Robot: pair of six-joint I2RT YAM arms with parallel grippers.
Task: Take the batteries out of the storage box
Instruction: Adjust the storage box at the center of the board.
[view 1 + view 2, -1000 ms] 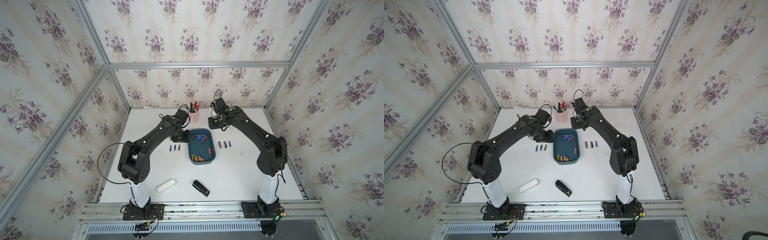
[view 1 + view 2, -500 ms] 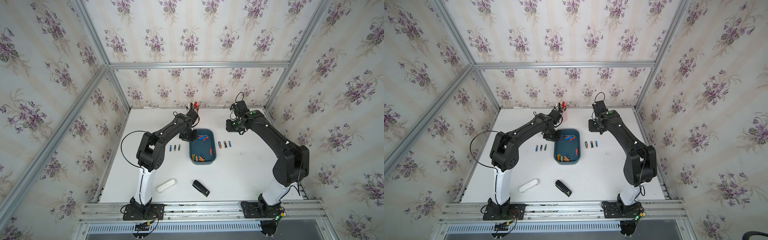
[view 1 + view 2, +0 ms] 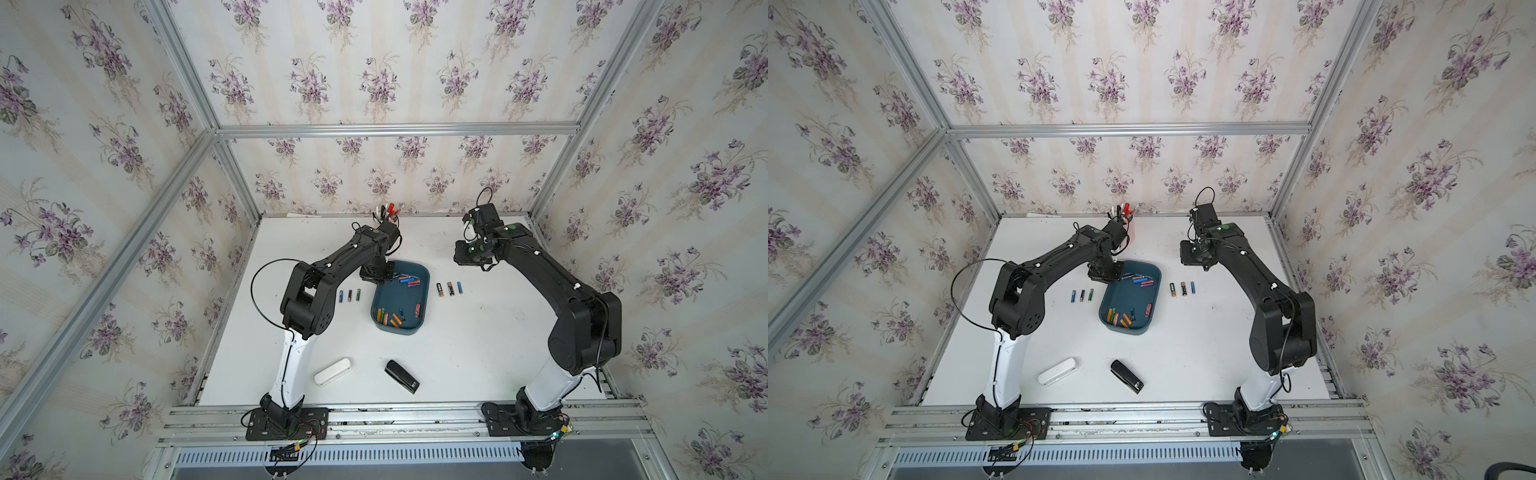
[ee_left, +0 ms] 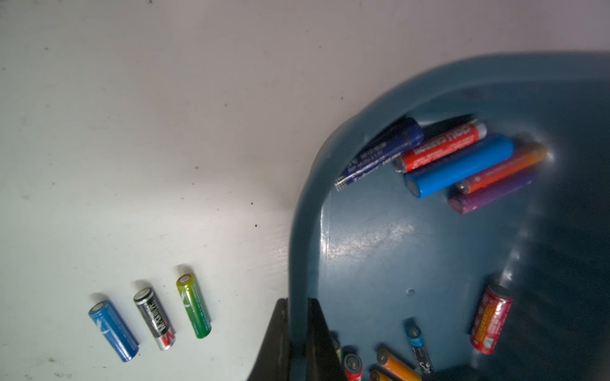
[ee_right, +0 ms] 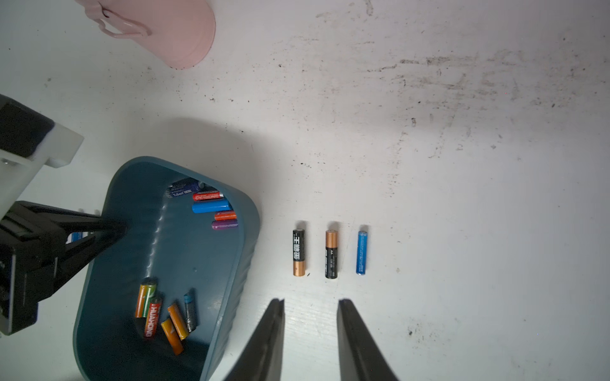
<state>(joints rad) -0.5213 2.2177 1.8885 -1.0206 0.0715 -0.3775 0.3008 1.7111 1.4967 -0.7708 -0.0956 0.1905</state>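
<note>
Loosely clustered batteries (image 5: 211, 207) inside the storage box (image 5: 198, 257)

Pinched at rim by left gripper (image 5: 114, 227): storage box (image 5: 231, 297), batteries (image 5: 211, 207) clustered at both ends. On table (image 5: 462, 198) just beside: row of three (image 5: 331, 254). Parted, empty: right gripper (image 5: 310, 301). Farther off: pink cup (image 5: 171, 33).

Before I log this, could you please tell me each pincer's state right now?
Left pincer: closed on the box rim.
Right pincer: open, empty.
</note>
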